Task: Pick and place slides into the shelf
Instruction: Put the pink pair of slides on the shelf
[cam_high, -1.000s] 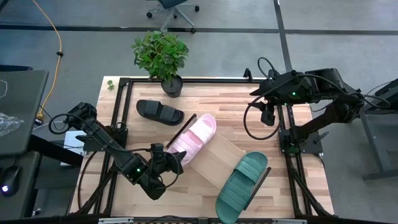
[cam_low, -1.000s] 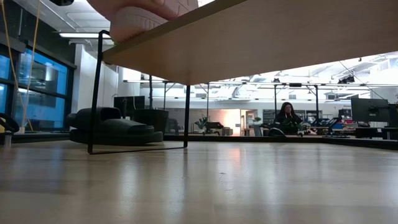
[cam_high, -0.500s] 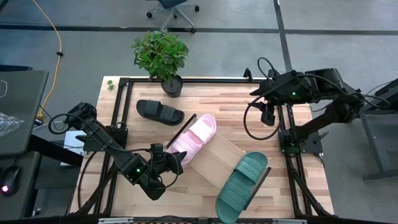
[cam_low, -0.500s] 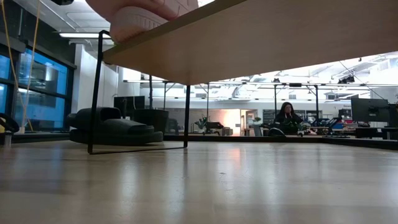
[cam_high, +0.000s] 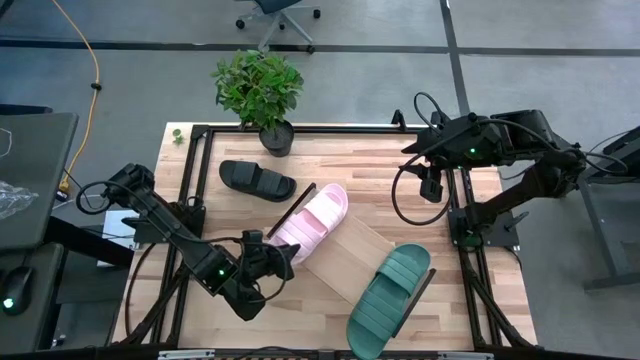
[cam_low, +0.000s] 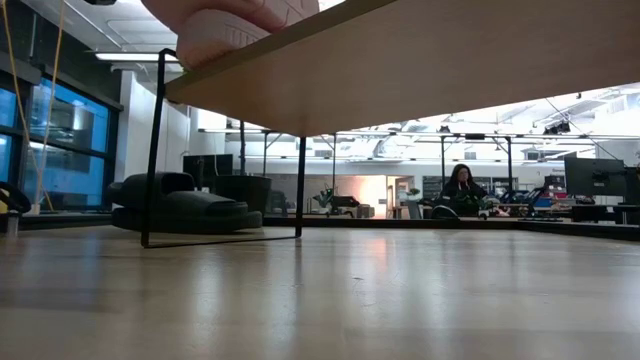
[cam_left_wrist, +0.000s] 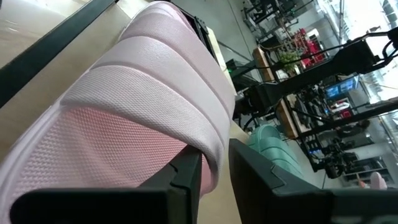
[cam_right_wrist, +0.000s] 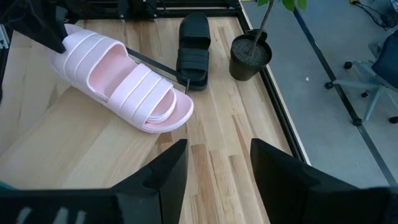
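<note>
Left hand (cam_high: 283, 262) is sitting at the pink slide's (cam_high: 312, 222) near end, fingers (cam_left_wrist: 186, 180) slightly parted around the strap edge; can't tell if it is gripping or just touching. Pink slide is lying on the left end of the shelf (cam_high: 350, 248), which is sitting diagonally on the tabletop (cam_high: 380, 170). Green slide (cam_high: 389, 296) is resting on the shelf's right end, hanging past it toward the tabletop's front edge. Black slide (cam_high: 257, 180) is lying on the tabletop behind the shelf, off it, near a potted plant (cam_high: 259, 92). Right hand (cam_high: 432, 186) is hanging partly open at the far right, well apart from every slide. A person (cam_low: 463, 186) is sitting far back in the room.
</note>
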